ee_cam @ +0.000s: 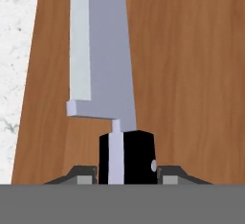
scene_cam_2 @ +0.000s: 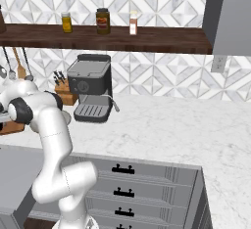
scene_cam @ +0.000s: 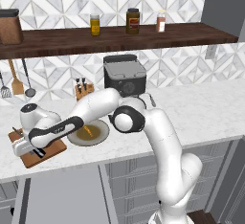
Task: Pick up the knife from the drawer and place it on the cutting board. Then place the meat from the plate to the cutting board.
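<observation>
My gripper [scene_cam: 34, 150] hangs low over the reddish-brown cutting board [scene_cam: 51, 150] at the counter's left end. It is shut on the black handle [ee_cam: 136, 156] of the knife [ee_cam: 103, 50]. In the hand view the silver-grey blade runs away from the fingers [ee_cam: 79, 176] along the cutting board [ee_cam: 191, 74], close to its surface or on it. Right of the board sits the olive-grey plate [scene_cam: 98, 135] with the small orange-yellow meat [scene_cam: 88, 131] on it. The grey drawer [scene_cam: 62, 194] stands open below the counter's front edge.
A black coffee machine [scene_cam: 124, 76] and a wooden knife block [scene_cam: 83, 90] stand at the back wall. Utensils [scene_cam: 16, 82] hang at the left of the back wall, and jars [scene_cam: 132, 21] sit on the dark shelf above. The marble counter [scene_cam: 201, 113] stretches to the right, with shut drawers [scene_cam_2: 125, 171] below.
</observation>
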### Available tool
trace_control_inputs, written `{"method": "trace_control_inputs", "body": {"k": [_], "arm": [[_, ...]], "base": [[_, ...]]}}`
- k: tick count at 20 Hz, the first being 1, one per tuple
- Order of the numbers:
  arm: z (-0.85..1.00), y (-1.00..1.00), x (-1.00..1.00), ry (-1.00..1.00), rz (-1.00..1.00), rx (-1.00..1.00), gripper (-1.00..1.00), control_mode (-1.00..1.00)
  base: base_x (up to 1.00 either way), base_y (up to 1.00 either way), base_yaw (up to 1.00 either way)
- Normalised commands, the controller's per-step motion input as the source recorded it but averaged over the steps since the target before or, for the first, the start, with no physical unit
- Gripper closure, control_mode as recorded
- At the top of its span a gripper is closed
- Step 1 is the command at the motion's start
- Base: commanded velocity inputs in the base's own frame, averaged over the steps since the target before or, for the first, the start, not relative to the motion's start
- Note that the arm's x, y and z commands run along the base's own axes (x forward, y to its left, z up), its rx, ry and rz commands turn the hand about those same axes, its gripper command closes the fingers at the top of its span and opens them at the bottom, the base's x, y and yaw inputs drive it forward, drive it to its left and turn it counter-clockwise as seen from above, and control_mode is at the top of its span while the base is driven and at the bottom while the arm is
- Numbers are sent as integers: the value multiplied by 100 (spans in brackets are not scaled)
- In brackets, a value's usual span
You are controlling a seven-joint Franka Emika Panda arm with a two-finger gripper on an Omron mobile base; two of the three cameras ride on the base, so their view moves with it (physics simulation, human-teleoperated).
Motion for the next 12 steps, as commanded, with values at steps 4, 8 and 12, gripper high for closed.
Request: {"method": "trace_control_inputs", "body": {"k": [4,8,12], "arm": [[3,8,1,0,-3,0,-100,-100],[10,0,1,2,-2,0,-100,-100],[17,0,5,3,-3,0,-100,-100]], "base": [[0,0,0],[0,0,0],[0,0,0]]}}
